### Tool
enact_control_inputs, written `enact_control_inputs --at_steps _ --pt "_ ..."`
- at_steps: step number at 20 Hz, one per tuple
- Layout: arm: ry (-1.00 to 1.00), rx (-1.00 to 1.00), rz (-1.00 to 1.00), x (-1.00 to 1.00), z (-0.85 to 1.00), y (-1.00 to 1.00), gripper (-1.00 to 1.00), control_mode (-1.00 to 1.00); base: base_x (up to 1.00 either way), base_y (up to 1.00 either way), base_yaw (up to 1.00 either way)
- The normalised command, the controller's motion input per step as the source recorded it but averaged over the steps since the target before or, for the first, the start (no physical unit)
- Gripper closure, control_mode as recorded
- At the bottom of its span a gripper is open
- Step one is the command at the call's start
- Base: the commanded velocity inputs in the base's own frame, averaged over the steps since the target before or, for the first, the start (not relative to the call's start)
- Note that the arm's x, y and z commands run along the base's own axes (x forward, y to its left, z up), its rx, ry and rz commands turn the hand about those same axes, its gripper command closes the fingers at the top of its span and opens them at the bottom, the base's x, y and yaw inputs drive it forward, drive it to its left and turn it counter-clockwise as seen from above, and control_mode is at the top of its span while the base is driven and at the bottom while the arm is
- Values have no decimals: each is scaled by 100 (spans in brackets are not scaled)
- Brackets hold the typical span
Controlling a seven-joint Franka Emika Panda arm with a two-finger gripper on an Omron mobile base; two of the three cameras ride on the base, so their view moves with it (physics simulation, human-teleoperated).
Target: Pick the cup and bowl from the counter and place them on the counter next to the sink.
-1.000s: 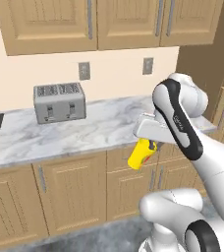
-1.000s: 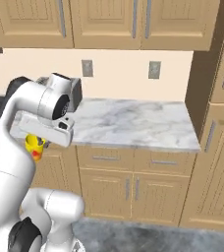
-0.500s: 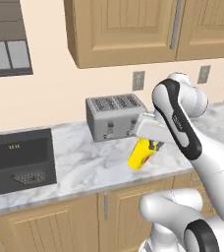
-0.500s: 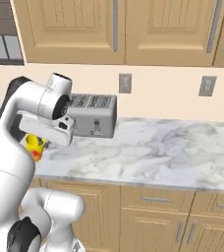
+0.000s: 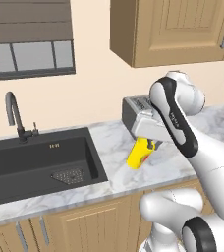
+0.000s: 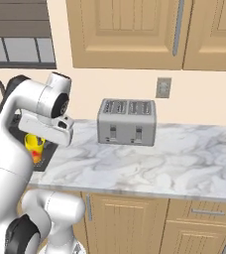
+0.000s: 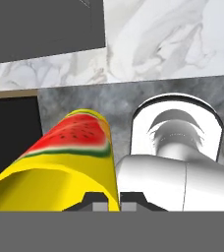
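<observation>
Facing a white marble counter (image 5: 116, 179) w/ grey veins over light wood cabinets, tan wall behind. L to R: 1 black sink (image 5: 40, 162) w/ 1 dark arched faucet (image 5: 14, 115), 1 window above it, then my claw (image 5: 144, 146), 1 silver toaster (image 6: 127, 121) at the wall, 1 wall outlet (image 6: 163, 87), wood upper cabinets overhead. My claw's pinched tight on 1 yellow cup (image 5: 139, 153), watermelon print on its side; cup hangs tilted above the counter edge, just R of the sink.
</observation>
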Motion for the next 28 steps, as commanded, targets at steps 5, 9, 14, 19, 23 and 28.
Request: enact_control_inputs --at_steps 5,9,14,19,23,28 --pt "0 0 0 0 0 0 100 100 0 -2 -2" --pt "0 0 0 0 0 0 100 100 0 0 0" --pt "0 0 0 0 0 0 100 100 0 0 0" --pt "0 1 0 -1 -6 0 100 -100 0 0 0" --pt "9 1 -5 9 -8 5 100 -100 0 0 0" --pt "21 -6 -7 33 0 4 100 -100 0 0 0"
